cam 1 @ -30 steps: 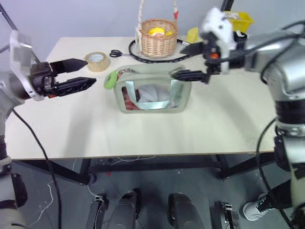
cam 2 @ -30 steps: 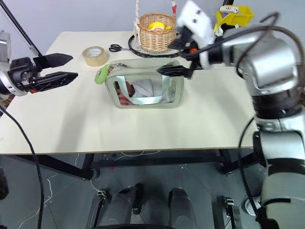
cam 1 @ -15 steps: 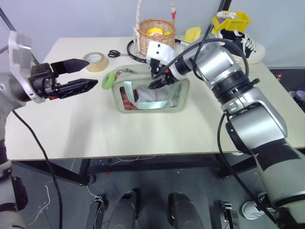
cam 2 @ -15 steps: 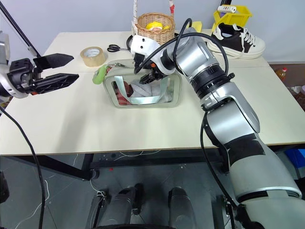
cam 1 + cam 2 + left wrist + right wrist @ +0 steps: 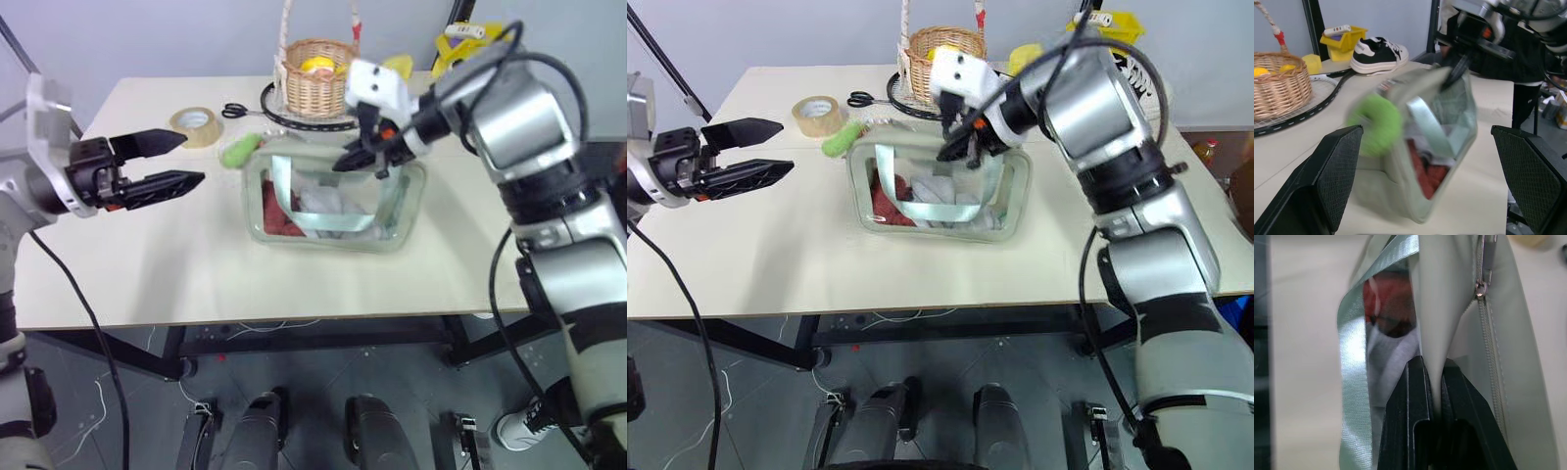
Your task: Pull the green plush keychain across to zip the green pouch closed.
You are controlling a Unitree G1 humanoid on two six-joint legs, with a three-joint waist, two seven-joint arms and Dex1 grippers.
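Observation:
The green pouch [image 5: 333,201] stands tilted in the middle of the table, with red and grey contents visible through its clear window. My right gripper [image 5: 346,164] is shut on the pouch's upper edge; in the right wrist view its fingers [image 5: 1410,401] pinch the pale fabric beside the zipper track, with the metal slider [image 5: 1480,286] further along. The green plush keychain [image 5: 238,150] hangs off the pouch's far left corner. My left gripper [image 5: 193,159] hovers open to the left of the pouch, apart from it. Its fingers [image 5: 1332,171] frame the keychain [image 5: 1376,125] and the pouch [image 5: 1444,142].
Behind the pouch stand a wicker basket [image 5: 315,78] with yellow items, a tape roll [image 5: 199,125], scissors [image 5: 235,110] and a black racket hoop [image 5: 294,117]. A yellow bin [image 5: 470,44] and a shoe [image 5: 1376,51] sit at the back right.
My right gripper has gone from open to shut on the pouch's upper edge, and the pouch now sits tilted and nearer to me. The left gripper has stayed in place.

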